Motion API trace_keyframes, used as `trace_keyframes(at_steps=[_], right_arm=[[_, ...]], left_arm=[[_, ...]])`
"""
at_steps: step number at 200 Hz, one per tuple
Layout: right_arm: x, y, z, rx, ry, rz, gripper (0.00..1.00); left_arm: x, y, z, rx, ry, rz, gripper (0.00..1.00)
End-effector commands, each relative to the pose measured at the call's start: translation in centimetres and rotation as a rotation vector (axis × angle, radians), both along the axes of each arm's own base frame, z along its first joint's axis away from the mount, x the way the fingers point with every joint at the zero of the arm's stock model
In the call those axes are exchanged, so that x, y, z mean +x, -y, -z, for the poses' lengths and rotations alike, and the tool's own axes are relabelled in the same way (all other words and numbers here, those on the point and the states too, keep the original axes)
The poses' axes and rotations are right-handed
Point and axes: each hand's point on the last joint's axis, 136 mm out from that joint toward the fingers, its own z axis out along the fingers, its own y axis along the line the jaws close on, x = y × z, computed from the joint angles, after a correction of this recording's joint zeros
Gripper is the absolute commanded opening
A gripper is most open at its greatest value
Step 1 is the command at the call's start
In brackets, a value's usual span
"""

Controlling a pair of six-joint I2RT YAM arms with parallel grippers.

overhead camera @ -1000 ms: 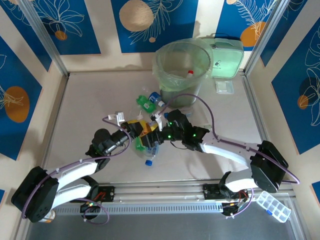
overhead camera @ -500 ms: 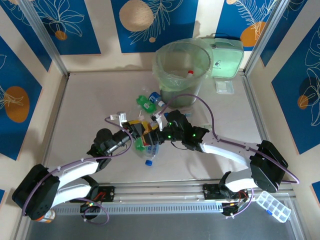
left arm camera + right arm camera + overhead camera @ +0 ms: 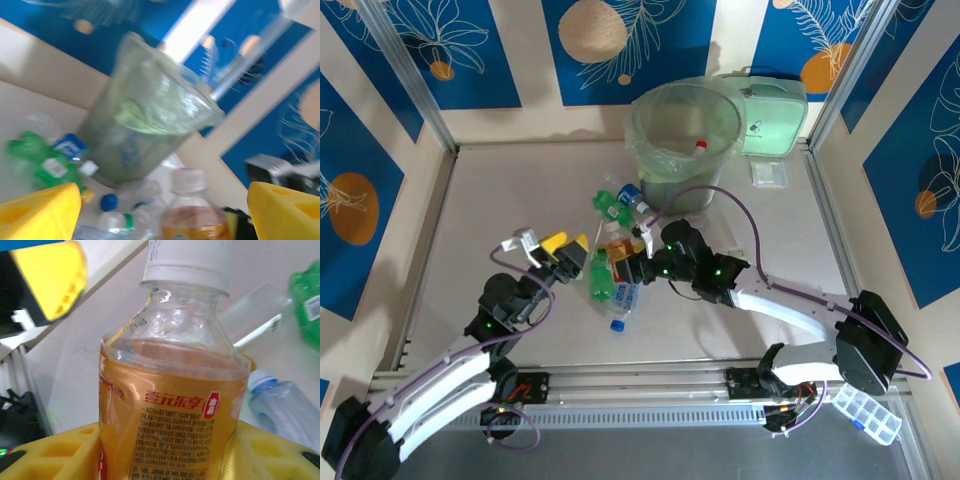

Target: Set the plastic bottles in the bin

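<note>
My right gripper (image 3: 628, 258) (image 3: 170, 462) is shut on an upright orange-labelled bottle (image 3: 620, 247) (image 3: 170, 405) with a white cap, in the middle of the table. My left gripper (image 3: 567, 243) (image 3: 162, 215) stands open just left of it, its yellow fingers (image 3: 40, 210) wide apart and off the orange bottle (image 3: 192, 220). A green bottle (image 3: 600, 280) and a clear bottle (image 3: 622, 298) with a blue cap lie below them. Another green bottle and a blue-labelled one lie by the bin (image 3: 685, 130) (image 3: 150, 130), which holds a red-capped bottle (image 3: 700, 146).
A mint-green case (image 3: 772, 120) leans behind the bin, with a small clear box (image 3: 768, 172) beside it. A compartment box (image 3: 865, 410) sits at the near right. Metal frame posts and a rail (image 3: 640, 385) border the table.
The left gripper opened, let go of the orange bottle and drew back to the left. The right gripper closed on that bottle and holds it alone.
</note>
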Motion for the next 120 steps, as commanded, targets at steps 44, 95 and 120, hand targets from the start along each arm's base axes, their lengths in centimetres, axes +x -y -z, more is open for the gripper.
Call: trace_keyframes(at_steps=[44,95,120], right_arm=[[2.6,3.9,-6.5,-0.134,0.165,0.221,0.48],[8.3,7.5,-16.5,-0.079,0.265,0.389,0.49],[13.2,10.4,-19.3,-0.049,0.252,0.482,0.49]], left_arm=[[0.8,-5.4,5.4,0.1,-0.24,-0.297,0.84],[1.3,-4.6,6.0,0.122,-0.265,-0.278,0.83],[1.2,-4.6,5.7,0.128,-0.25,-0.277,0.83]])
